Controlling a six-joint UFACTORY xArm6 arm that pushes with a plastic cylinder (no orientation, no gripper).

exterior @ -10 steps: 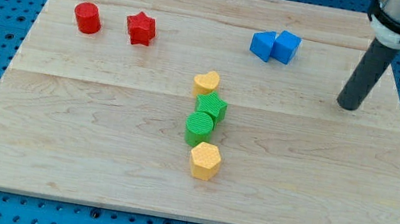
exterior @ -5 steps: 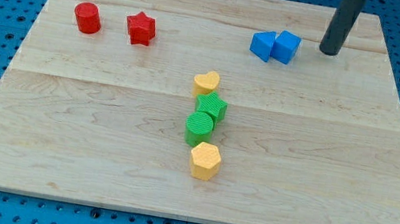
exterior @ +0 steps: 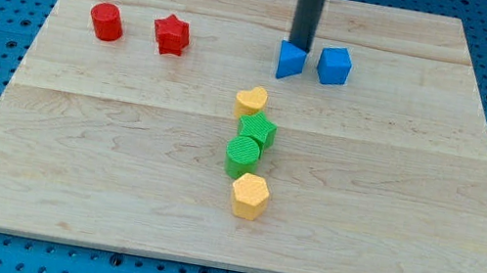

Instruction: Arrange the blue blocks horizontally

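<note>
Two blue blocks lie near the board's top, right of centre: a blue triangular block (exterior: 290, 61) on the left and a blue cube (exterior: 335, 66) on the right. A small gap separates them and they sit at nearly the same height in the view. My tip (exterior: 299, 47) is at the top edge of the triangular block, touching or almost touching it, and to the left of the cube.
A red cylinder (exterior: 105, 21) and a red star (exterior: 170, 34) lie at the top left. In the middle stands a column: yellow heart (exterior: 252, 99), green star (exterior: 259, 130), green cylinder (exterior: 242, 155), yellow hexagon (exterior: 250, 195). The wooden board (exterior: 68, 177) ends at blue pegboard.
My tip swept from the right side up and leftward to the blue blocks. The two blue blocks, which touched, are now apart: the triangular one moved left, the cube slightly left and down.
</note>
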